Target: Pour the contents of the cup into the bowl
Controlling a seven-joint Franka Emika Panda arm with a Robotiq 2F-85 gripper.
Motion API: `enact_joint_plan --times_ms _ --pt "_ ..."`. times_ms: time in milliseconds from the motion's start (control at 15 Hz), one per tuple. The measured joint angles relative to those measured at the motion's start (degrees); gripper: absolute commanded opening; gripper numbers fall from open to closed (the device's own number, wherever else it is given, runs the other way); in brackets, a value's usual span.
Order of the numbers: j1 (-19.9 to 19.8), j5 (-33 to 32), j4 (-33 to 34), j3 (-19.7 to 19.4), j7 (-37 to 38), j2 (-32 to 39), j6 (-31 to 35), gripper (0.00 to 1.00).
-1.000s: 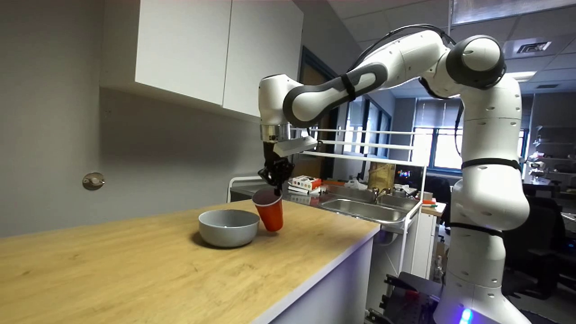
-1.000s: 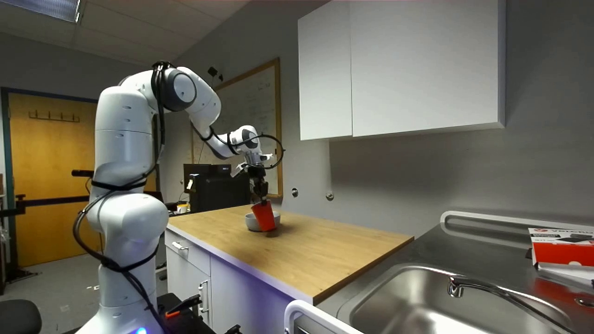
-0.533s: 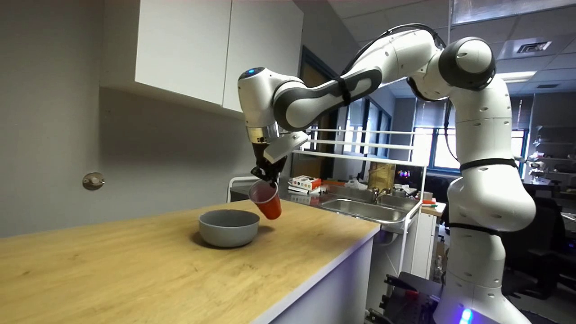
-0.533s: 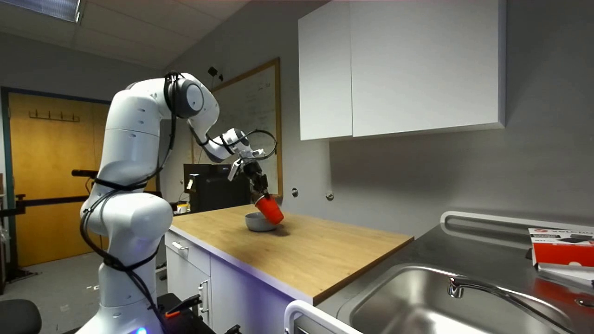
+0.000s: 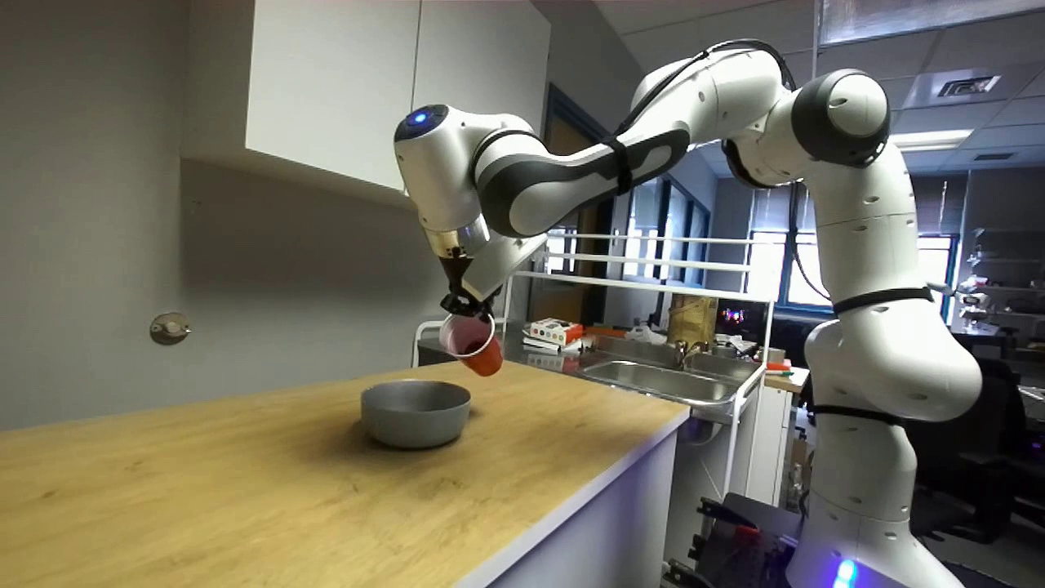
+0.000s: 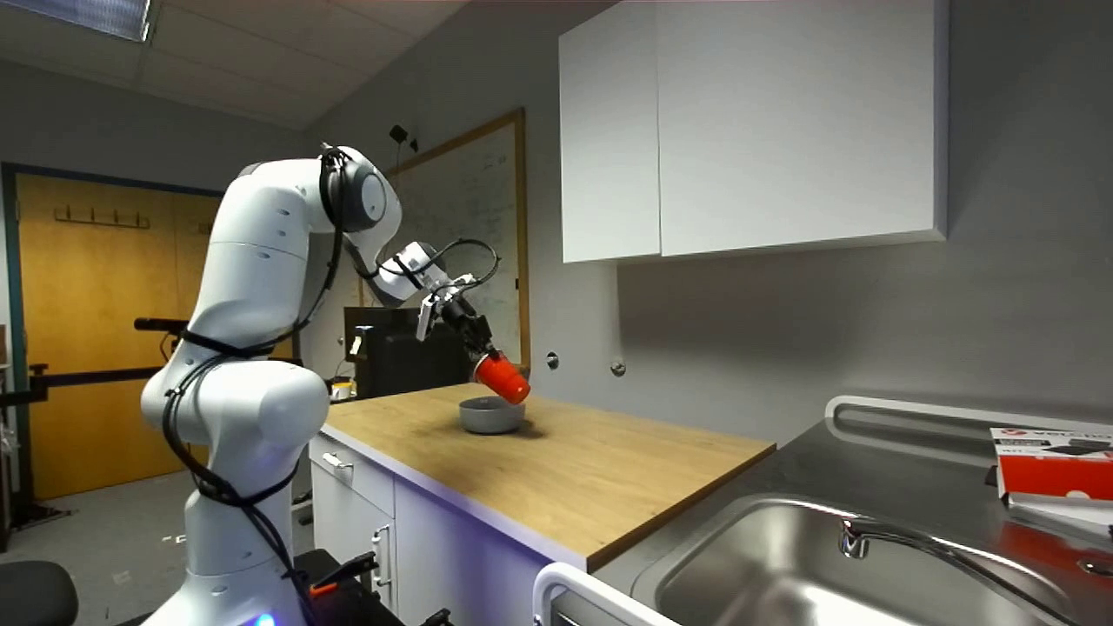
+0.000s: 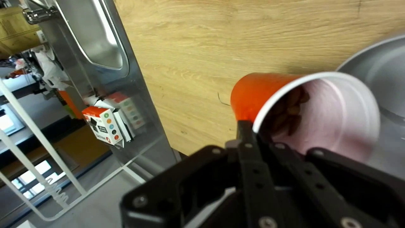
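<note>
The red cup point(image 5: 485, 359) hangs in the air above the bowl's rim side. It is tilted, its mouth facing the bowl side and its base lower; it also shows in an exterior view point(image 6: 502, 377). In the wrist view the cup point(image 7: 253, 90) holds brown pieces point(image 7: 289, 109) deep inside. My gripper point(image 5: 485, 314) is shut on the cup's rim, one finger outside the wall and one inside point(image 7: 257, 134). The grey bowl point(image 5: 415, 420) stands upright on the wooden counter; it is partly seen in the wrist view point(image 7: 387, 63). Its inner bottom is hidden in the exterior views.
The wooden counter point(image 5: 269, 482) ends at a metal sink point(image 5: 661, 376) with a faucet point(image 6: 922, 543). A white-and-red box point(image 7: 104, 125) lies beside the sink. A white cabinet point(image 5: 335, 90) hangs above the counter on the wall. A white rack frame point(image 5: 653, 283) stands by the sink.
The cup has risen from low beside the bowl and tilted further, its mouth turning toward the bowl. The wrist has leaned over with it. The bowl has not moved.
</note>
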Motion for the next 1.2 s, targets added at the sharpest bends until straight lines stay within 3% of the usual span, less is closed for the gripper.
enact_joint_plan --times_ms 600,1200 --pt "8.46 -20.83 -1.77 2.51 6.42 8.16 -5.62 0.01" --pt "10.83 -40.75 -6.13 2.95 14.85 10.62 -10.78 0.01"
